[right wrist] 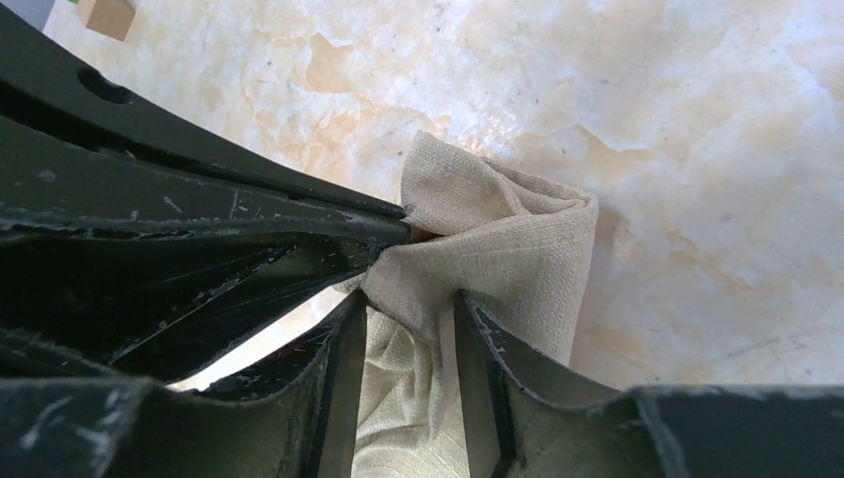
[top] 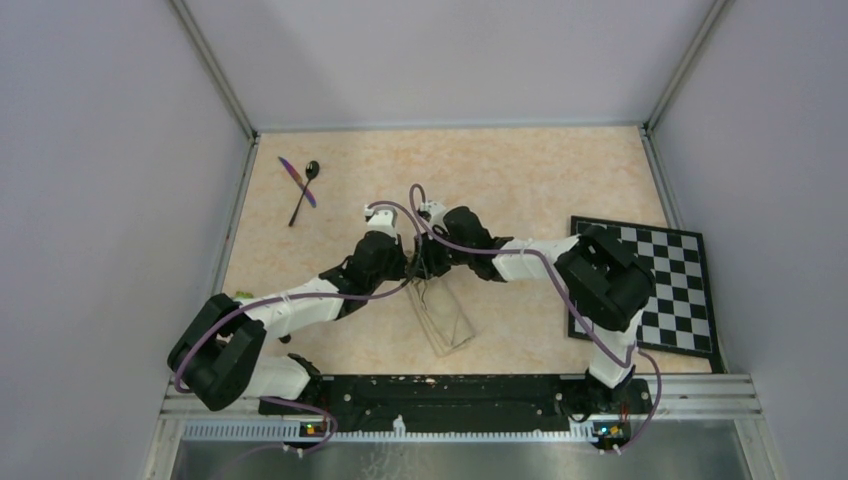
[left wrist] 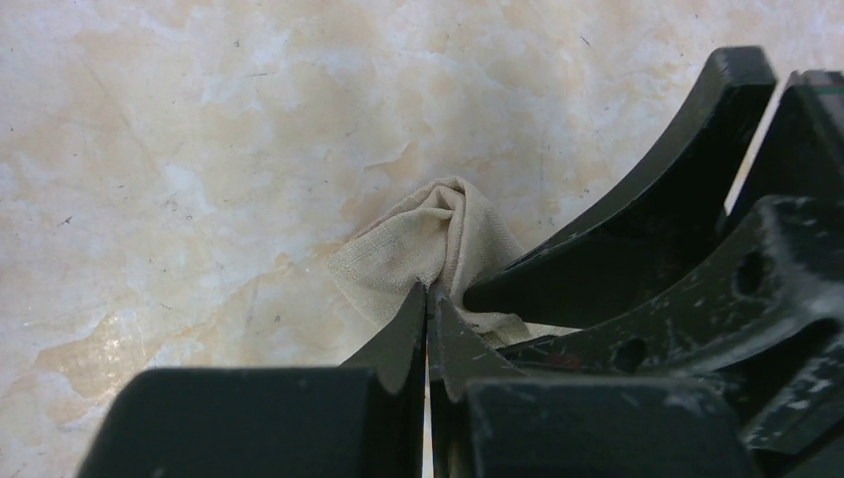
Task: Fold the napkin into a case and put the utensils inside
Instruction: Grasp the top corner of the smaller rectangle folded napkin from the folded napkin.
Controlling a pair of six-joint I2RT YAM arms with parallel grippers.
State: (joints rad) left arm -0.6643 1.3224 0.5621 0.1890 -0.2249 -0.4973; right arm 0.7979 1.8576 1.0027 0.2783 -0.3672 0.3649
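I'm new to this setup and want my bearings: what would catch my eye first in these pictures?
Mid-table, the left gripper and the right gripper meet tip to tip, the left pinching and the right partly open around the same bunched end of the beige napkin, whose rest lies as a narrow strip toward the arm bases. The black spoon and purple knife lie crossed near the far left corner, away from both grippers. A checkerboard sits at the right edge.

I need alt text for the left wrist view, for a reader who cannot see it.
The left gripper, closed, pinches a bunched part of the beige napkin, with the mottled cream table behind it. The right gripper, seen at the right, is partly open around the same cloth.
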